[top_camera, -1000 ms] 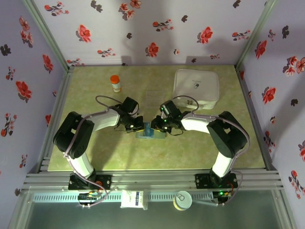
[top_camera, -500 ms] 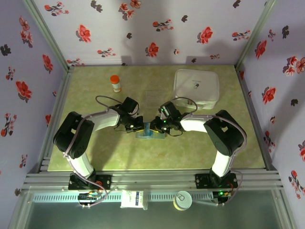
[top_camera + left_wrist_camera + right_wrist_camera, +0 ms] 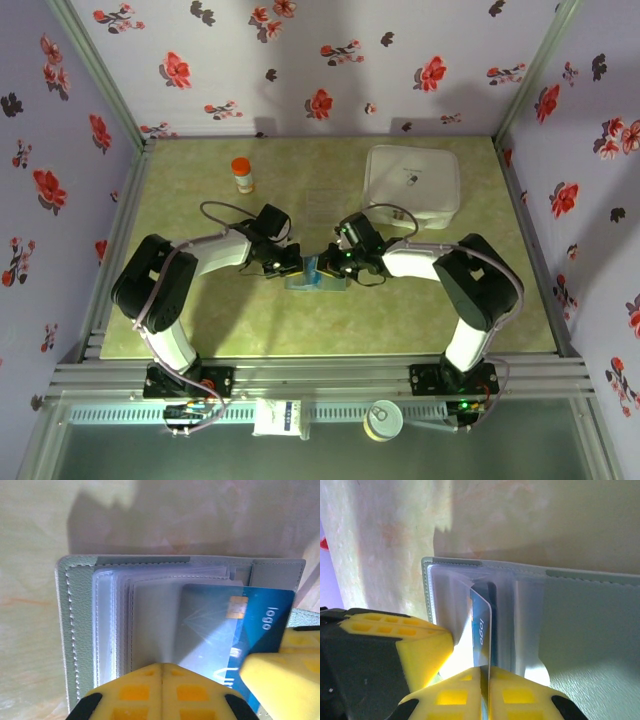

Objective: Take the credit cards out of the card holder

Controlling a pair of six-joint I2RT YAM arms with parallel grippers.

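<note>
The card holder (image 3: 316,281) lies open on the table between both arms, its grey-blue panel (image 3: 80,630) and clear sleeves facing up. My left gripper (image 3: 163,666) is shut, pinching one clear sleeve (image 3: 150,625) of the holder. A blue credit card (image 3: 250,620) with a chip and "logo" print sticks partly out of that sleeve. My right gripper (image 3: 488,670) is closing on the edge of this blue card (image 3: 482,625). From above, the left gripper (image 3: 292,266) and right gripper (image 3: 328,266) meet over the holder. Any other cards are hidden in the sleeves.
A large white square box (image 3: 412,186) stands at the back right. A small orange-capped bottle (image 3: 242,175) stands at the back left. A clear plastic tray (image 3: 325,200) lies behind the grippers. The green table top (image 3: 250,320) is bare in front of the holder.
My right gripper's fingers are closing onto the blue card. Both arms have hardly shifted, and the left gripper has stayed shut on the sleeve.
</note>
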